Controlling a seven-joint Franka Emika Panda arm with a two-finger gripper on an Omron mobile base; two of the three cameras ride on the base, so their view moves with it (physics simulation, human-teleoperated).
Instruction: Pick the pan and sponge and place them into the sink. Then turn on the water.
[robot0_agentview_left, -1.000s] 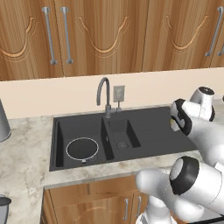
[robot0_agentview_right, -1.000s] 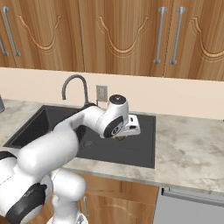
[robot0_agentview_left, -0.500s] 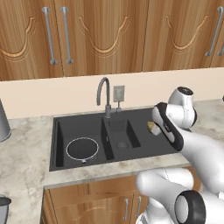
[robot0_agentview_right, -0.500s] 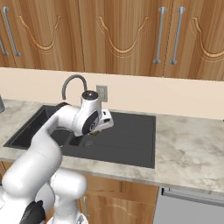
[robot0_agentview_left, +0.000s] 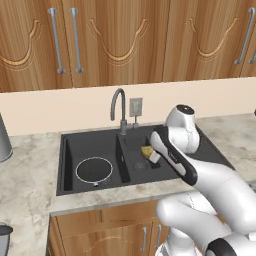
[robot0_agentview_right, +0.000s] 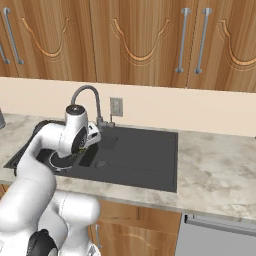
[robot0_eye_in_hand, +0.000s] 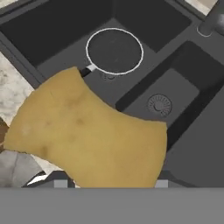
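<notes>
Now that the arm has swung leftward from the drainboard, the gripper (robot0_agentview_left: 150, 155), fingers clamped on the sponge (robot0_eye_in_hand: 87, 135), hangs over the sink (robot0_agentview_left: 95, 145), with the pan (robot0_eye_in_hand: 114, 51) already lying in the basin beyond the fingertips.

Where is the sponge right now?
The sponge is held in the jaws above the sink's smaller basin in the left base view, right of the pan and just below the faucet.
</notes>
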